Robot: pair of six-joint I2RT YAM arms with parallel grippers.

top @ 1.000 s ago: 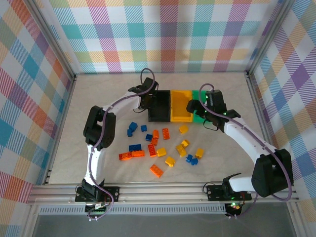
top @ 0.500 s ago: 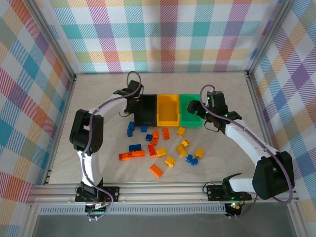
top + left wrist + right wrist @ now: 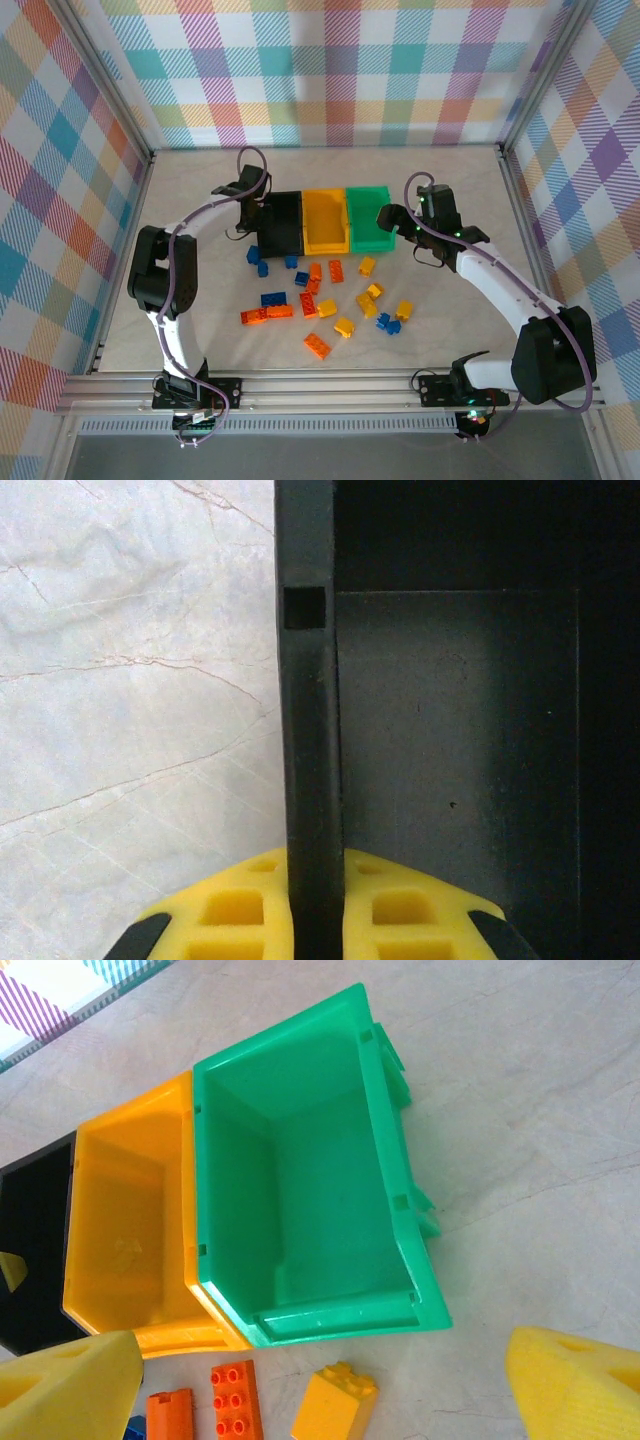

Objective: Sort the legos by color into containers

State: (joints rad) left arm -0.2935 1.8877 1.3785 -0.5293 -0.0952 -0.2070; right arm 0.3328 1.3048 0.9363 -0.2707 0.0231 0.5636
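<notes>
Plaid-walled cell, marbled desk (image 3: 200, 330) | left jaws clamped on left wall of black plastic bin (image 3: 310, 730) | right jaws wide apart beside green plastic bin (image 3: 320, 1190) | small studded bricks (image 3: 336, 270) loose nearer | imo hold level, no tipping

Black bin (image 3: 450, 730): matt plastic, floor faintly grainy, a few pale specks.
My left pads (image 3: 232, 912): yellow moulded plastic, smooth, with square pockets.
Tabletop (image 3: 130, 680): pale, marble-veined, smooth, low sheen.
Green bin (image 3: 300, 1190) and yellow-orange bin (image 3: 120, 1210): smooth plastic, soft gloss on the walls.
My right pads (image 3: 575, 1380): yellow, finely grained face.
Legos (image 3: 335, 1405): hard, glossy plastic.
Enclosure walls (image 3: 330, 70): checked, matt, looks like cloth.
Front rail (image 3: 330, 392): bare metal, dull sheen.
</notes>
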